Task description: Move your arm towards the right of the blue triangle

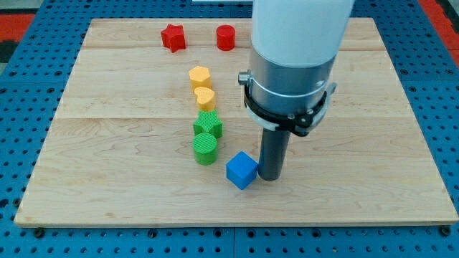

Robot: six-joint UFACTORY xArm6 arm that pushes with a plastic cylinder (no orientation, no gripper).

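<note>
A blue block [242,170], which looks like a cube from here, lies on the wooden board [107,158] low in the middle of the view. No other blue block shows; the arm's body may hide something. My tip [270,177] stands just to the right of the blue block, very close to or touching its right side.
A green star [208,127] and a green cylinder [205,149] sit up and left of the blue block. A yellow pentagon-like block [199,75] and a yellow heart [204,98] lie above them. A red star [173,37] and a red cylinder [225,37] are near the top edge.
</note>
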